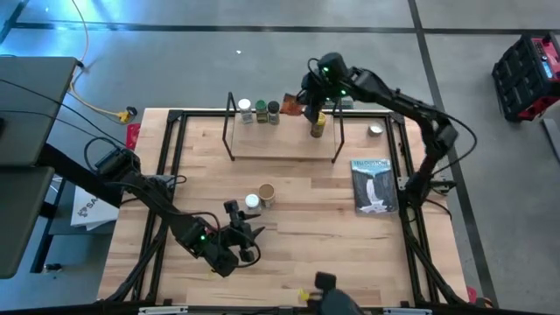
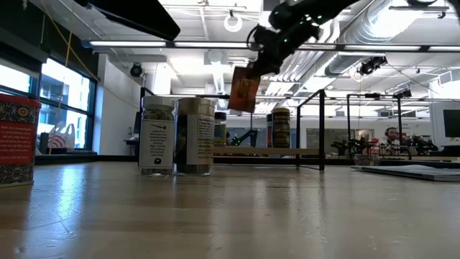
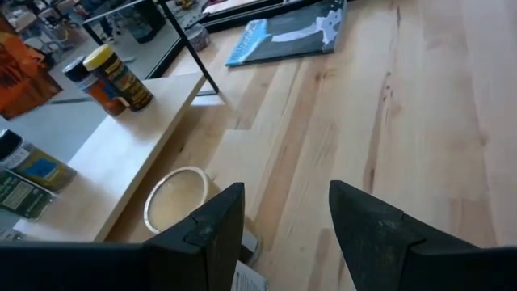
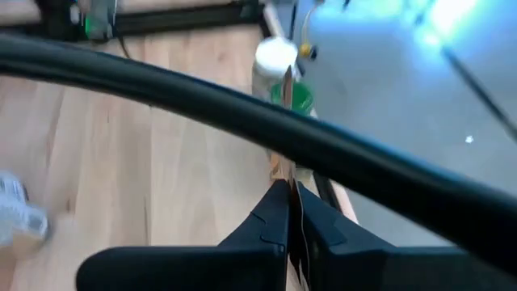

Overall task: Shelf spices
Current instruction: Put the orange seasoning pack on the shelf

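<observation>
The shelf (image 1: 280, 147), a light board with black wire uprights, stands at the table's far side. On it stand a white-lidded jar (image 1: 246, 110), a green one (image 1: 261, 111), a dark one (image 1: 274, 112) and a yellow-lidded jar (image 1: 318, 125). Above the board, my right gripper (image 1: 304, 98) is shut on a brown packet (image 1: 292, 105). Two more jars, white-lidded (image 1: 252, 202) and tan-lidded (image 1: 266, 194), stand on the table mid-front. Just near of them, my left gripper (image 1: 245, 225) is open and holds nothing; the tan-lidded jar (image 3: 178, 198) sits beside one finger. My right gripper pinches the brown packet by its upper edge (image 4: 287, 184) between the two shut fingers; the thin packet shows edge-on there. The fingers slant downward toward the shelf. The packet (image 2: 244, 90) hangs below them, slightly tilted, clear of the board.
A book with a waterfall cover (image 1: 374, 185) lies at the right. A small silver tin (image 1: 375, 130) sits beside the shelf's right end. A red box (image 2: 16, 140) stands at the table's left edge. A black arm cable (image 4: 242, 97) crosses right in front of my right wrist camera.
</observation>
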### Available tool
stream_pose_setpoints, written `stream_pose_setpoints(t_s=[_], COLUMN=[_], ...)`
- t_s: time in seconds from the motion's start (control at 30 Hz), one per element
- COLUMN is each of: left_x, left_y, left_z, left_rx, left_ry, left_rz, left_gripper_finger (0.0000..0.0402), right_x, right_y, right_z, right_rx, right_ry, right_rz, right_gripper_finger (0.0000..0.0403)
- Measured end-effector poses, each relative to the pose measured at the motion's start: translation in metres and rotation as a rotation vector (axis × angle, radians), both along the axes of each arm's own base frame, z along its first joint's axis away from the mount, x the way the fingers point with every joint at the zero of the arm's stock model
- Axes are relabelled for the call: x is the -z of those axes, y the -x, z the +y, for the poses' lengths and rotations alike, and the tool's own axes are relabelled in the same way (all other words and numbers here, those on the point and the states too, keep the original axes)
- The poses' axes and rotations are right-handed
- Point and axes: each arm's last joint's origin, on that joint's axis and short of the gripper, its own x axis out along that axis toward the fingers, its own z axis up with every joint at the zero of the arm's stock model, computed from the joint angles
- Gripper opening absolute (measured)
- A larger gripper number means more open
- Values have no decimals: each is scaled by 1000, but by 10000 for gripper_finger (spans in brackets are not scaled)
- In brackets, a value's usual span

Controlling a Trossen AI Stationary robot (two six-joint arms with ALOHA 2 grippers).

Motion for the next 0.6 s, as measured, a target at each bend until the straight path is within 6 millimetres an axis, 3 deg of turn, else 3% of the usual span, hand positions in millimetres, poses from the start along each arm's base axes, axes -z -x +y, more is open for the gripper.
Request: stream_pose_setpoints(t_s=[0.27, 0.5, 0.6], left_x=[1, 1, 1], left_y=[-1, 0, 0], left_z=[0, 0, 0], left_rx=[11, 13, 12], left_ry=[24, 22, 23], left_rz=[13, 16, 16], left_gripper_finger=[179, 179, 179], right_x=[21, 59, 65], right_y=[-13, -15, -16], right_z=[-36, -45, -48], right_rx=[-107, -181, -181], right_ry=[-43, -52, -60], right_rz=[198, 255, 245], right_gripper_finger=[0, 0, 0])
